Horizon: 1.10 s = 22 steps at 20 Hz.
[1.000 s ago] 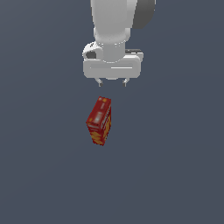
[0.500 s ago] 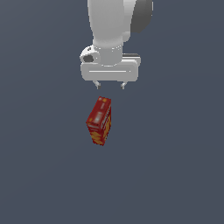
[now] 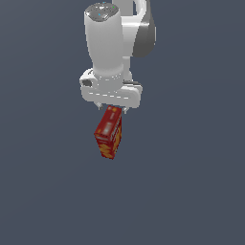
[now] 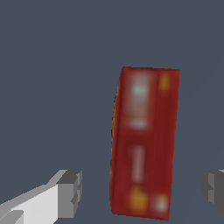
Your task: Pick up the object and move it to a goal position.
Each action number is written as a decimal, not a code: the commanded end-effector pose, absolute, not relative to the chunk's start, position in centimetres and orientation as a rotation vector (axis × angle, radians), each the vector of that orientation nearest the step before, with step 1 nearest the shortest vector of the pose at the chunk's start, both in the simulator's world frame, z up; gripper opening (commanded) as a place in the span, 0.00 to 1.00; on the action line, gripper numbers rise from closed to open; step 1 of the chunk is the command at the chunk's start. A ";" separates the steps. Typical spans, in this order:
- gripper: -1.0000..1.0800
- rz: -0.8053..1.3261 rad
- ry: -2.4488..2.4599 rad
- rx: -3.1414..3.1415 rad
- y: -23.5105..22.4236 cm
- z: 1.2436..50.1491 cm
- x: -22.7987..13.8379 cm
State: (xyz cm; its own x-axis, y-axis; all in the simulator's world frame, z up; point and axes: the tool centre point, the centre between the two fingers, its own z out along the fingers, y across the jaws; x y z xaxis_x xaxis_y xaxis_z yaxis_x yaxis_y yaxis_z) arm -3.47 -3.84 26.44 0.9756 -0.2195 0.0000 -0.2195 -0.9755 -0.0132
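Arm lower now, cracker box (image 4: pixel 144 144) between spread jaws

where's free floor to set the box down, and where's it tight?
Bare grey surface lies all around the red cracker box, on both exterior-view sides and in front. Only crowded spot: directly above the box, where the open hand hovers, one finger on each side.

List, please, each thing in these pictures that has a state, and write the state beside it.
End effector: open, fingers on either side of the box, not touching it.
Red cracker box: standing upright on the floor, not gripped, not lifted.
Arm: above the box, end effector pointing down.
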 end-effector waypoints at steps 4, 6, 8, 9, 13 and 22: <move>0.96 -0.001 0.430 -3.110 -5.1 24.6 -2.5; 0.96 0.000 0.442 -3.110 -5.3 24.3 -2.4; 0.96 0.000 0.447 -3.110 -5.4 24.2 -2.4; 0.96 0.002 0.441 -3.110 -5.3 24.3 -2.5; 0.96 0.001 0.442 -3.110 -5.3 23.8 -2.5; 0.96 0.000 0.446 -3.110 -5.4 20.0 -2.5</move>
State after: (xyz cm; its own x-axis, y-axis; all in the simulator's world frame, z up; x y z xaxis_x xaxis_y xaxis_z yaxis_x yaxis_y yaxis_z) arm -2.52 -5.35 20.56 0.9598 -0.2807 -0.0010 -0.2807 -0.9598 0.0001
